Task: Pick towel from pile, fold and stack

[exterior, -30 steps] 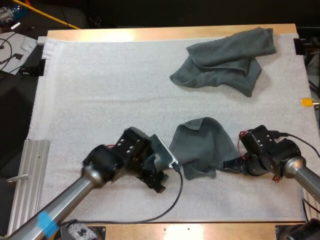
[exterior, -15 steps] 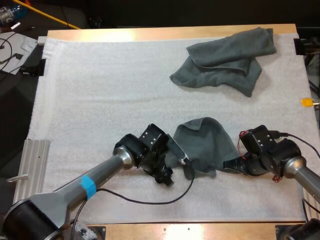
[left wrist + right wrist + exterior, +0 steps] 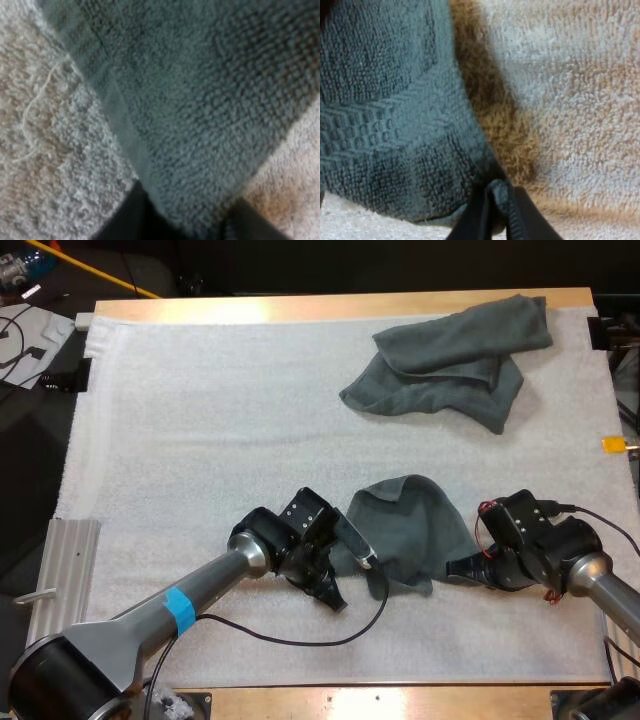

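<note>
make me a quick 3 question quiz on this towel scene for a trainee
1. True or false: the right gripper is shut on an edge of the near towel.
2. Where does the crumpled towel lie in the high view?
A. at the far right of the mat
B. beside the left arm
C. under the near towel
3. Fill in: in the high view, the left gripper is at the near towel's ___ edge.

Key: 1 true; 2 A; 3 left
</note>
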Available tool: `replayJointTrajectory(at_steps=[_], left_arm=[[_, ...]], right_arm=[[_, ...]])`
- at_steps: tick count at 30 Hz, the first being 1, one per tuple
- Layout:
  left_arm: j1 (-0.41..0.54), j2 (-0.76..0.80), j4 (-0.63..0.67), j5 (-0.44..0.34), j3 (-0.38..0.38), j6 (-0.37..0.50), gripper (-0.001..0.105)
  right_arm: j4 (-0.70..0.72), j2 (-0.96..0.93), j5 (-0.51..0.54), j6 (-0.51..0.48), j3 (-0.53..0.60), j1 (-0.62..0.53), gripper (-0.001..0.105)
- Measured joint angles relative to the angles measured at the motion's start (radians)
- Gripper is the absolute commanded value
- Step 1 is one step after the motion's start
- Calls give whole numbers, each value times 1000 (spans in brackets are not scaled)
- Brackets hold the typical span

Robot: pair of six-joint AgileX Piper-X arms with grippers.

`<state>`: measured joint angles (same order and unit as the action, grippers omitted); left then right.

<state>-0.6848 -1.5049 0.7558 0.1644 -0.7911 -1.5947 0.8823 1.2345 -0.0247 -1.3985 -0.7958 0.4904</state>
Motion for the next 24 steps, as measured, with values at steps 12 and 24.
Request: replayJointTrajectory(at_steps=[12, 24], left_arm=[[0, 120, 80, -2, -37, -7, 0], [-2, 433, 312, -33, -160, -2, 0]], right_arm=[[-10, -23, 3, 0, -2, 0, 0], [101, -320, 12, 0, -116, 1, 0]])
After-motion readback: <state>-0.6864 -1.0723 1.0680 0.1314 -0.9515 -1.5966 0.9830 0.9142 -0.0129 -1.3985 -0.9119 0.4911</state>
